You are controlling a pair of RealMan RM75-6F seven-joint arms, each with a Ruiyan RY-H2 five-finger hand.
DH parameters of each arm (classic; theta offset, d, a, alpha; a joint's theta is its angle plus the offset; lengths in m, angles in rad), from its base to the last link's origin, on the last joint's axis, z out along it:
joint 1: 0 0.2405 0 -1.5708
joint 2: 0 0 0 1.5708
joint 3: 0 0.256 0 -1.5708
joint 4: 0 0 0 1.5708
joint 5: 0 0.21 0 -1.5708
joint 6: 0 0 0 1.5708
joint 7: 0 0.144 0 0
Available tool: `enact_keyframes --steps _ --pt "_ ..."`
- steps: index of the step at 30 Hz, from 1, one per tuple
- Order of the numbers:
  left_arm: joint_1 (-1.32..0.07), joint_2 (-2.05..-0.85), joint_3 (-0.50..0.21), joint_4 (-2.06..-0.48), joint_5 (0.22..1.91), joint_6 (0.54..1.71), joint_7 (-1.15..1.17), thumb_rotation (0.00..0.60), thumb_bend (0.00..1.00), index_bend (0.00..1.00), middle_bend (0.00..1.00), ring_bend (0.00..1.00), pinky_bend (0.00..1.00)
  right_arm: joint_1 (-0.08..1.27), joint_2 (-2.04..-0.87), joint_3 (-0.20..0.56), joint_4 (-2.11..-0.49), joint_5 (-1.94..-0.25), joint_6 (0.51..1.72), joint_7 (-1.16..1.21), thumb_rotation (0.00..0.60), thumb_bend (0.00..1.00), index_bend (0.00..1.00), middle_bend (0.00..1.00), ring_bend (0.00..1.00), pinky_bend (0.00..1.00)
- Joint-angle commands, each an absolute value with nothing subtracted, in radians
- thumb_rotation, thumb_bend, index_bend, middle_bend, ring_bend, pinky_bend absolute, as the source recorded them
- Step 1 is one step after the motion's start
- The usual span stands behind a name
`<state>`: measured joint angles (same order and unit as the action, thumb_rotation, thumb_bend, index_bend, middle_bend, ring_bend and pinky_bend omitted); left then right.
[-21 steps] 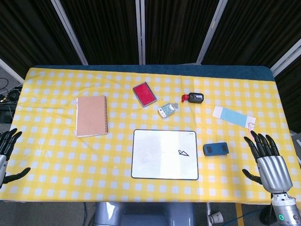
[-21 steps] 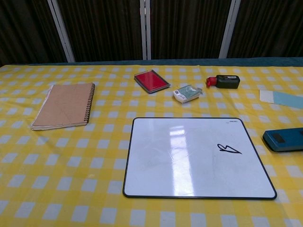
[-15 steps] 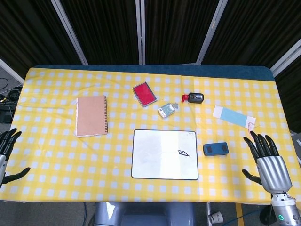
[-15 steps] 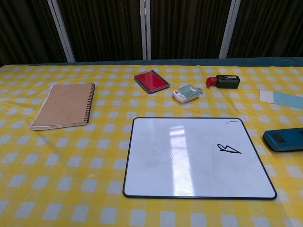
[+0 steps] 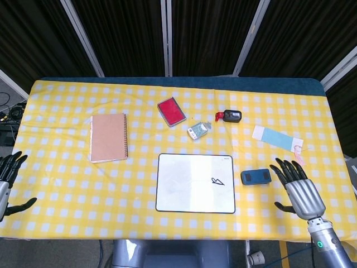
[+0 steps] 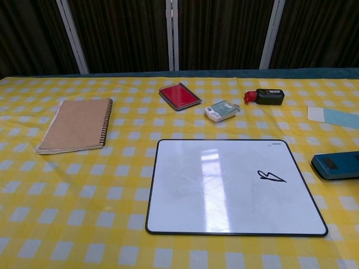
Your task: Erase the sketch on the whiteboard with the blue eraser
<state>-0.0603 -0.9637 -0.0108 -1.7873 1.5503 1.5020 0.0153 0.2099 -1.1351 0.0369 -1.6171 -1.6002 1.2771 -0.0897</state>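
Dark curtains with pale metal posts stand behind the bench (image 5: 67,184), which is covered by a yellow and white checked cloth; the whiteboard (image 5: 194,183) lies flat near the middle of the front edge, a small black sketch (image 5: 218,181) drawn on its right half; a brown spiral notebook (image 5: 108,137) lies toward the left edge; a pale blue card (image 5: 275,136) lies toward the right edge; a red pad (image 5: 171,111) is seen nearer the back edge; the blue eraser (image 5: 256,177) rests just right of the whiteboard, apart from it; the right hand (image 5: 298,191) is held at the front right corner, fingers spread and released, near the eraser but not touching; the left hand (image 5: 9,180) is seen at the front left corner, fingers spread, nothing held.
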Motion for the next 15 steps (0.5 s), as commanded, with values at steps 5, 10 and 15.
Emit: enact_keyframes --steps 5,10,15 --pt "-0.063 -0.971 -0.018 -1.79 1.531 1.498 0.037 0.6 0.0 0.0 0.0 0.0 0.0 0.358 -1.221 0.037 -1.468 -1.582 1.058 -0.052 0.6 0.0 0.15 0.13 0.0 0.03" --pt "-0.07 -0.978 -0.026 -1.783 1.503 1.481 0.045 0.6 0.0 0.0 0.0 0.0 0.0 0.416 -1.265 0.039 -1.401 -1.585 0.991 -0.036 0.6 0.06 0.18 0.16 0.03 0.1" --pt "-0.073 -0.981 -0.029 -1.781 1.491 1.473 0.049 0.6 0.0 0.0 0.0 0.0 0.0 0.451 -1.294 0.044 -1.345 -1.554 0.939 -0.034 0.6 0.09 0.2 0.18 0.05 0.15"
